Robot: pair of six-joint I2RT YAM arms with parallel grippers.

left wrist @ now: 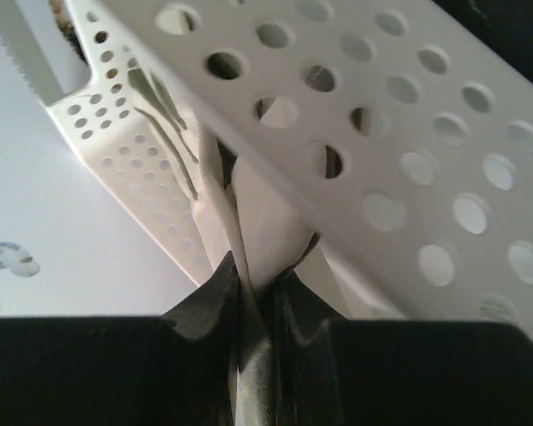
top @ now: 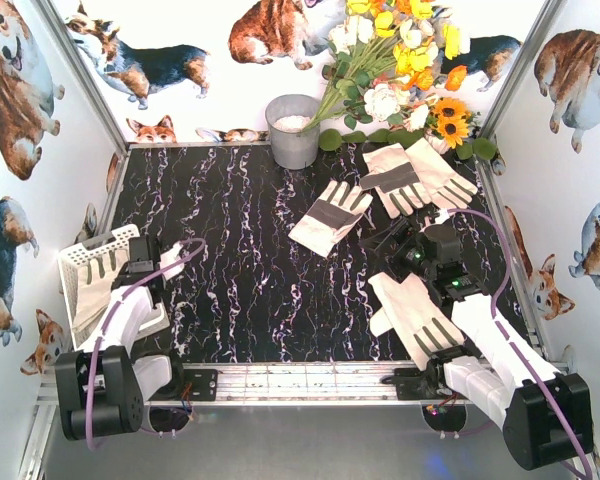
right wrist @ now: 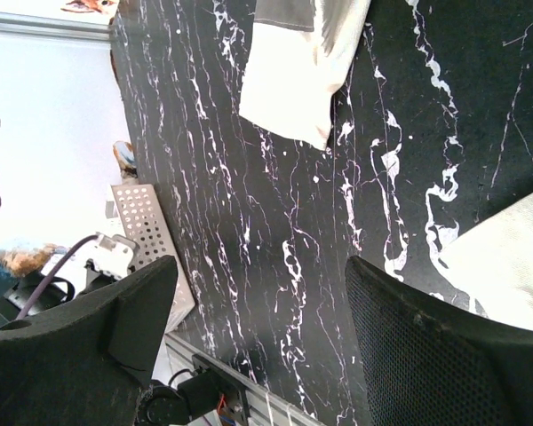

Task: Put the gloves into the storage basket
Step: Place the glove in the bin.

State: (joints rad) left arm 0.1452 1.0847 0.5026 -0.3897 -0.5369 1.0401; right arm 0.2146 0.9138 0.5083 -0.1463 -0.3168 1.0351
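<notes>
top view – counter: black with white veining, patterned walls on three sides.
top view – storage basket: at the counter's left edge toward the near-left corner, tilted rather than flat.
top view – basket glove: inside the storage basket, grey finger patches showing.
top view – left gripper: at the basket's open side, right on the basket glove.
top view – middle glove: flat on the counter, right of centre, toward the far edge.
top view – overlapping gloves: two of them crossed near the far-right corner, just in front of the flowers.
top view – near glove: at the near edge, right of centre, up against the right arm.
top view – right gripper: between the middle glove and the near glove, holding nothing.
top view – bucket: grey, at the far edge.
left wrist – left gripper: pinched tight on a fold of the basket glove, beside the perforated wall of the storage basket.
right wrist – right gripper: jaws spread wide over bare counter, nothing between them.
right wrist – middle glove: cuff end at the top; near glove at the right; storage basket off to the left.
</notes>
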